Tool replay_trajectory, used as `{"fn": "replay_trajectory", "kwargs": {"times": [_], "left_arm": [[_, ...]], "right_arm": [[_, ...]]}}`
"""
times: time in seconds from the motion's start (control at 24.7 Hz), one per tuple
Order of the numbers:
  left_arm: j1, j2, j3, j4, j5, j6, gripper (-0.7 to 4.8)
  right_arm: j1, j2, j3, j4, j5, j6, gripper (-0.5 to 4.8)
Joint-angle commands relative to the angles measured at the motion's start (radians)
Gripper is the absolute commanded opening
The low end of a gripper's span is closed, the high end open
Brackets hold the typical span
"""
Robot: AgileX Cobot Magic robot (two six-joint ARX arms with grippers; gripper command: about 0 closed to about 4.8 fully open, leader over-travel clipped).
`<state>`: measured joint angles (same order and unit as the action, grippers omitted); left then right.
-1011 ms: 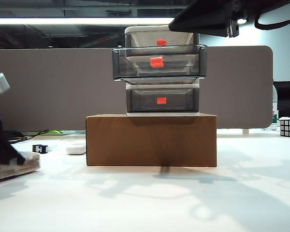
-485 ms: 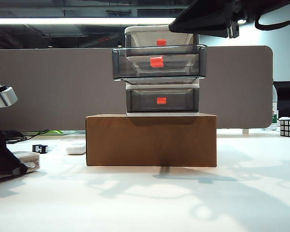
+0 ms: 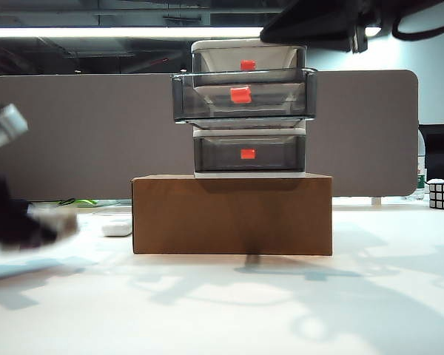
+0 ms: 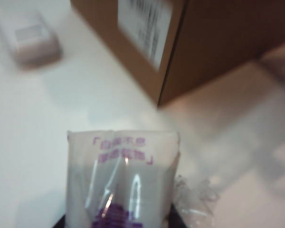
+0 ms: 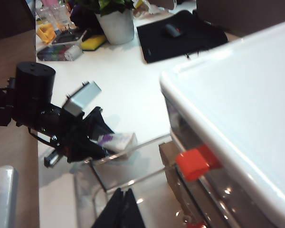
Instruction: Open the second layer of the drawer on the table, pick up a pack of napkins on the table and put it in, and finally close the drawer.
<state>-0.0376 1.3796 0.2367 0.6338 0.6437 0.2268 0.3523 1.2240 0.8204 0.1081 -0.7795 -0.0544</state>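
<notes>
Left hand (image 5: 111, 142) clamped on pack of napkins (image 4: 121, 180) at 9 o'clock; second layer (image 3: 243, 95) pulled out; cardboard box (image 3: 231, 214) between; right hand (image 5: 121, 204) pinched shut above drawer (image 3: 249, 111).

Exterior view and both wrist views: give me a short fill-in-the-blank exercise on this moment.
1. The drawer unit stands on a brown ____.
2. The drawer pulled out is the ____ one of three.
3. The pack of napkins, printed in ____, is in the left tool.
4. The right tool sits above the open drawer with its fingers ____.

Missing words: box; middle; purple; together
</notes>
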Motion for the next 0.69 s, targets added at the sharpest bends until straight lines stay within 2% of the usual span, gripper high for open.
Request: {"fn": "replay_trajectory", "kwargs": {"times": [0.04,0.16,0.24,0.28,0.36,0.44,0.69], "left_arm": [[-0.014,-0.178,0.004,0.032,0.066,-0.059,1.15],[-0.094,-0.386,0.039,0.002,0.045,-0.045,1.16],[-0.166,-0.476,0.129,-0.125,0.034,-0.031,1.21],[-0.218,-0.482,0.205,-0.224,0.022,0.016,1.24],[-0.272,-0.463,0.288,-0.317,0.018,0.09,1.25],[-0.323,-0.419,0.359,-0.352,0.018,0.135,1.25],[-0.427,-0.22,0.522,-0.379,0.016,0.141,1.25]], "right_arm": [[0.0,-0.047,0.006,-0.003,-0.007,0.002,-0.05],[-0.001,-0.095,0.006,-0.003,-0.004,0.002,-0.05],[-0.001,-0.124,0.006,-0.003,-0.004,0.002,-0.05],[-0.001,-0.141,0.006,-0.005,0.0,0.002,-0.05],[-0.001,-0.158,0.006,-0.008,0.0,0.002,-0.05],[-0.001,-0.169,0.006,-0.007,0.0,0.002,-0.05],[-0.001,-0.185,0.006,-0.008,-0.001,0.004,-0.05]]}}
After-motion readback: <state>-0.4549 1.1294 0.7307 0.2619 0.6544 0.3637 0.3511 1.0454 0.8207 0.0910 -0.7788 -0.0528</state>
